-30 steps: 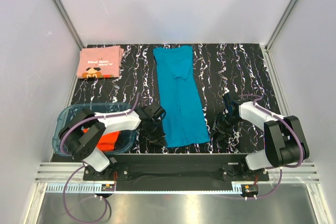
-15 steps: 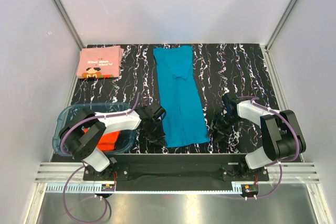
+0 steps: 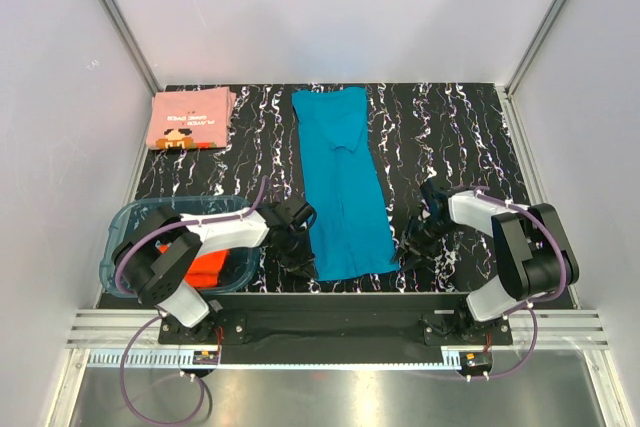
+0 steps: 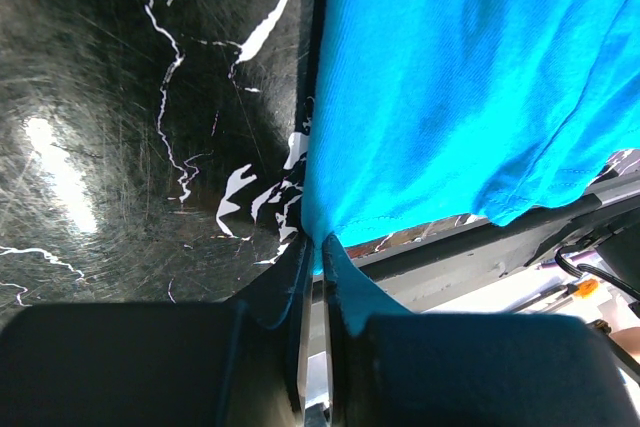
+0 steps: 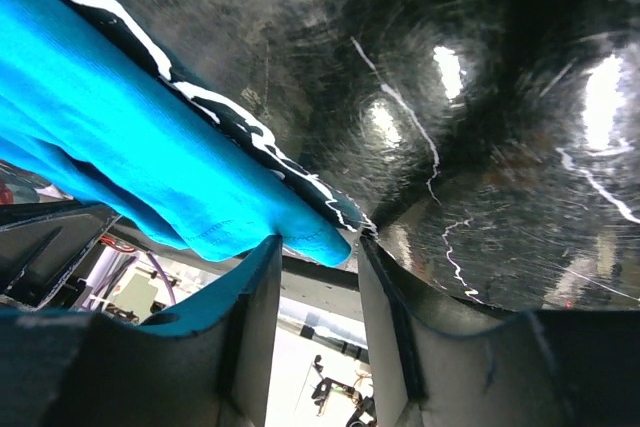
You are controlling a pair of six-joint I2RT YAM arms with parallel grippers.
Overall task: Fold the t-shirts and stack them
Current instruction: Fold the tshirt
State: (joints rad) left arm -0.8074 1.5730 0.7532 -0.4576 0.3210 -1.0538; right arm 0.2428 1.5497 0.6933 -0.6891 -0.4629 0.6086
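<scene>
The left gripper (image 4: 318,252) is pinching the teal shirt's (image 3: 345,187) near-left corner, the shirt lying lengthwise mid-table. The right gripper (image 5: 318,252), jaws spread, is straddling the near-right corner. Judging next: closing it, then carrying both corners far.

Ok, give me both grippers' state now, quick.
Left gripper: shut on the teal t-shirt, pinching its near corner.
Right gripper: open, at the shirt's other near corner, not clamped.

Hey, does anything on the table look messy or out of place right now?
Nothing spilled or damaged. The teal shirt lies slightly slanted, near end toward the right; the orange-red shirt sits bunched in the tub.
</scene>
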